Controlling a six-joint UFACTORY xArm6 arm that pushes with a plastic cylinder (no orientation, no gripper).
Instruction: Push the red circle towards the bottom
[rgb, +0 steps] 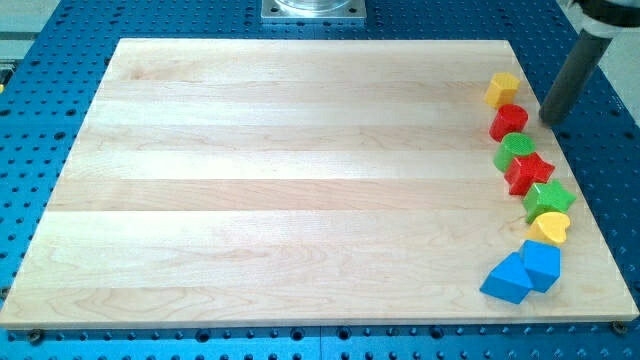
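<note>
The red circle (509, 121) sits near the board's right edge, just below a yellow block (502, 89) and above a green circle (515, 150). My tip (550, 118) is just to the right of the red circle, a small gap apart from it. The dark rod rises from there to the view's top right corner.
Below the green circle a column of blocks runs down the right edge: a red star (529, 173), a green star (549, 199), a yellow heart (550, 228), a blue block (542, 264) and a blue triangle (507, 280). The wooden board (280, 180) lies on a blue perforated table.
</note>
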